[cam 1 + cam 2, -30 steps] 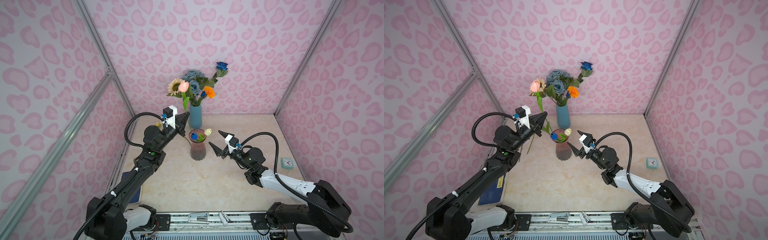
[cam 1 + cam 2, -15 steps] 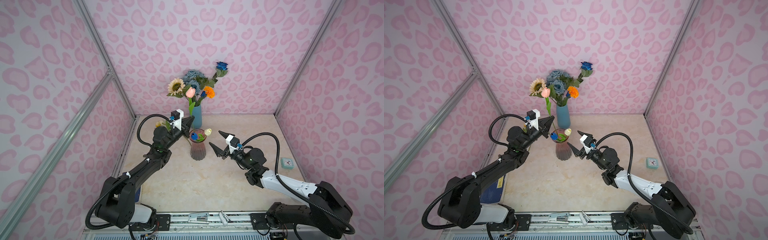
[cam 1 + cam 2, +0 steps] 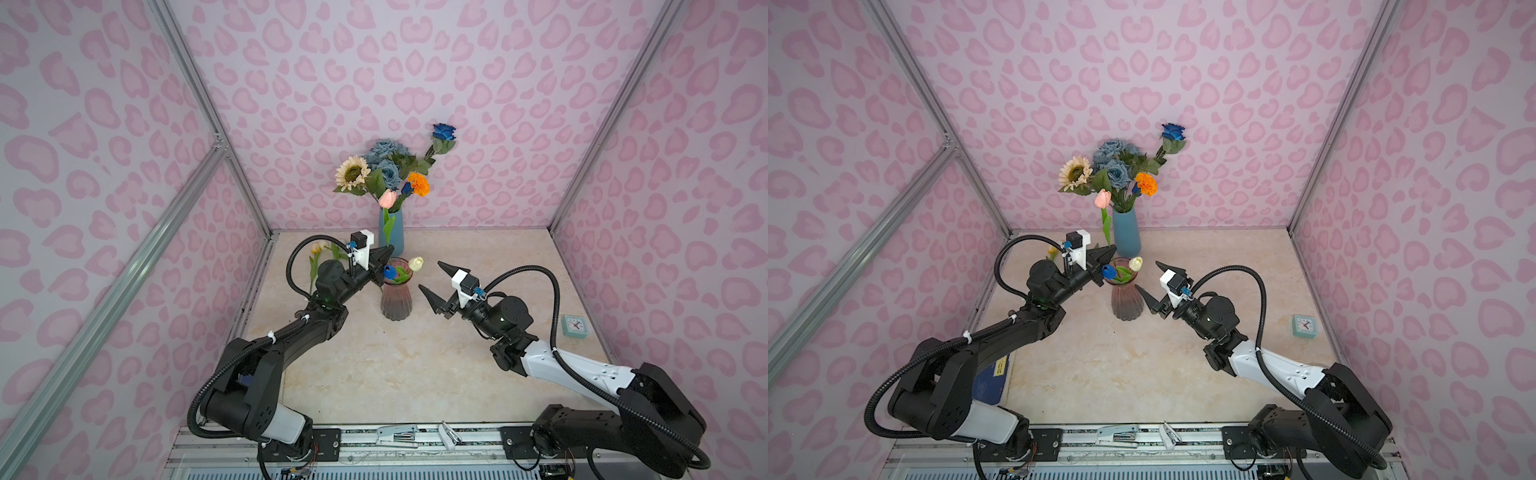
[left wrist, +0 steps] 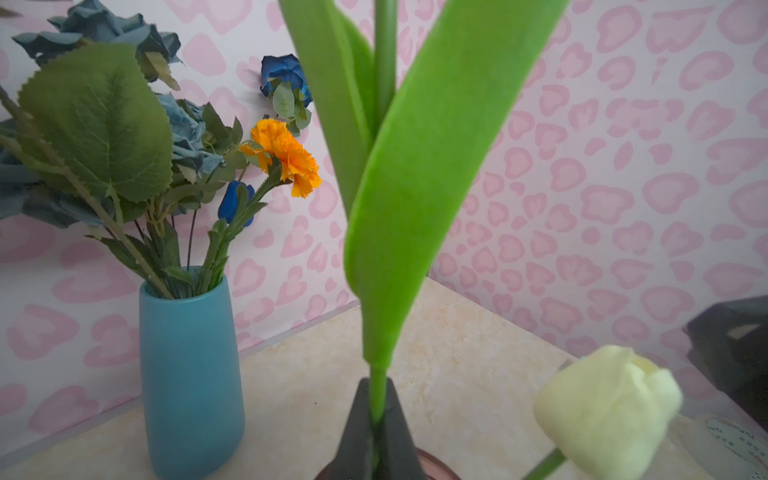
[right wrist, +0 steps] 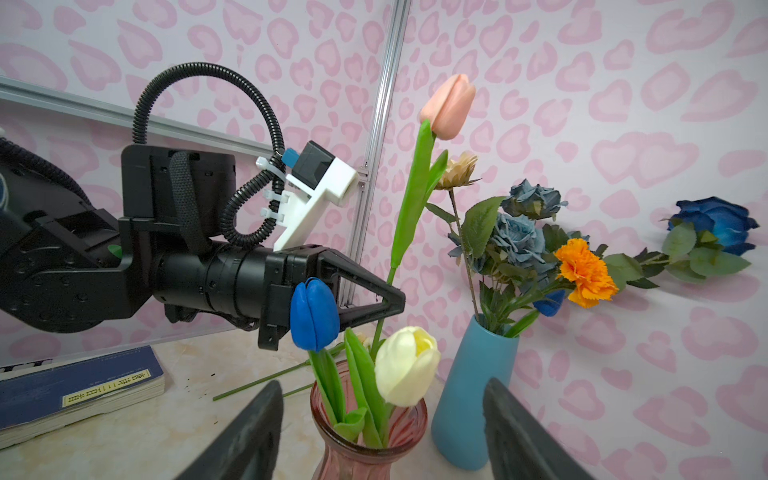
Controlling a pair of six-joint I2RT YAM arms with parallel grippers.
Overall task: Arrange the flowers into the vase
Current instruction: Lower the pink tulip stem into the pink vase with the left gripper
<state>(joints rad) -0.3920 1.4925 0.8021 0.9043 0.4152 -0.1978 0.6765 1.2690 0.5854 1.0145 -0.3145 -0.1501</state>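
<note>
My left gripper (image 3: pixel 386 251) (image 4: pixel 377 415) is shut on the green stem of a pink tulip (image 3: pixel 387 198) (image 5: pixel 451 106), held upright just over the rim of the pink glass vase (image 3: pixel 395 297) (image 5: pixel 365 432). A blue tulip (image 5: pixel 313 313) and a white tulip (image 5: pixel 409 365) stand in that vase. The held stem's lower end is hidden behind them. To the right of the vase, my right gripper (image 3: pixel 430 275) (image 5: pixel 380 392) is open with its fingers pointing toward it and touching nothing. A yellow tulip (image 3: pixel 317 248) lies on the table at the left.
A blue vase (image 3: pixel 391 235) (image 4: pixel 189 374) with a sunflower (image 3: pixel 352 172), dusty-blue roses (image 3: pixel 386 151), a blue rose (image 3: pixel 444 132) and a marigold (image 3: pixel 419 184) stands at the back wall. A blue book (image 3: pixel 992 380) lies at the left edge, a small clock (image 3: pixel 574 325) at the right.
My left gripper has carried the pink tulip down and a little to the right, toward the pink vase. The right arm has stayed still.
</note>
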